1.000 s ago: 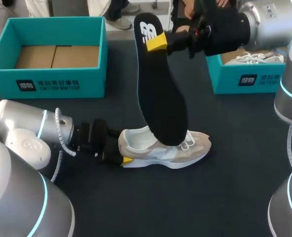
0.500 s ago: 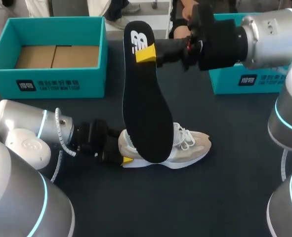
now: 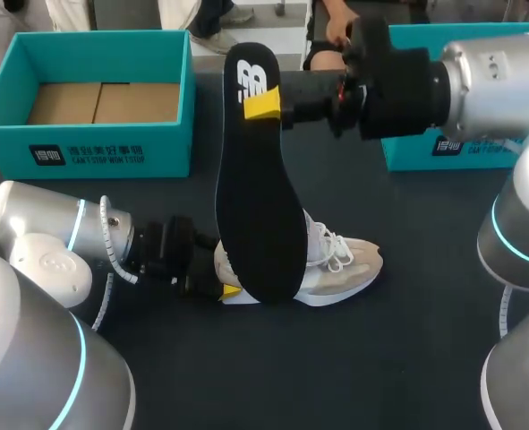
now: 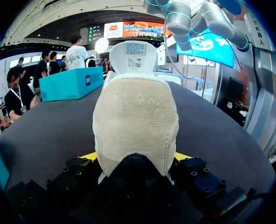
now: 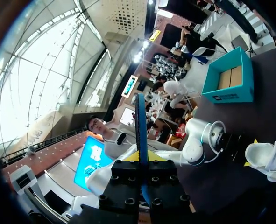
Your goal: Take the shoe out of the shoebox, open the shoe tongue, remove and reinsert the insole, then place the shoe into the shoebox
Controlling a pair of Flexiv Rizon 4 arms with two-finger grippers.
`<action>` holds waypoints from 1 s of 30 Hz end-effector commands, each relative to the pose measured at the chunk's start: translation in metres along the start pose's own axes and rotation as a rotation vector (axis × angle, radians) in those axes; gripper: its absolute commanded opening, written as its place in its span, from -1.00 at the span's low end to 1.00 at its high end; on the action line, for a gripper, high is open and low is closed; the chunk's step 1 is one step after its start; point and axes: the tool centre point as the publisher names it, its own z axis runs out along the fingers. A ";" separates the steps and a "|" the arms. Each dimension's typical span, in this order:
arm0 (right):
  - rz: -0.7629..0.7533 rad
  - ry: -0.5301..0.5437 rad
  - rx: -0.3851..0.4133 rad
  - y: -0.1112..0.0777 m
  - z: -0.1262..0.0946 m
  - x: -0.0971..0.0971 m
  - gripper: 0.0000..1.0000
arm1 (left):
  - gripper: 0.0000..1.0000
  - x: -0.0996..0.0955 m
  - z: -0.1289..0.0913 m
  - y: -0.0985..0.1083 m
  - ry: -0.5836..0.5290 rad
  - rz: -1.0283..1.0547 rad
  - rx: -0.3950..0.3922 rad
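The left pincer (image 4: 135, 157) is clamped on the heel of the shoe (image 3: 345, 264), pinning it sole-down on the table (image 3: 407, 340), I judge so that it cannot slide while the insole is worked. The right pincer (image 3: 264, 105) pinches the insole (image 3: 260, 206) flat near its logo end. The insole is held roughly level with its broad end over the shoe's opening, seemingly to feed in toe first, and the shoebox (image 3: 112, 148) stands well apart behind.
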 end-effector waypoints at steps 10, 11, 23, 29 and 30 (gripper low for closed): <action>0.001 -0.002 -0.003 -0.001 0.002 0.000 -1.00 | 1.00 0.007 -0.028 -0.008 -0.058 -0.018 -0.090; 0.001 -0.002 -0.003 -0.001 0.002 0.000 -1.00 | 1.00 0.007 -0.028 -0.009 -0.064 -0.023 -0.114; 0.001 -0.002 -0.003 -0.001 0.002 0.000 -1.00 | 1.00 -0.001 -0.033 -0.017 -0.103 -0.091 -0.256; 0.001 -0.002 -0.003 -0.001 0.002 0.000 -1.00 | 1.00 -0.001 -0.033 -0.017 -0.103 -0.091 -0.256; 0.001 -0.002 -0.003 -0.001 0.002 0.000 -1.00 | 1.00 -0.001 -0.033 -0.017 -0.103 -0.091 -0.256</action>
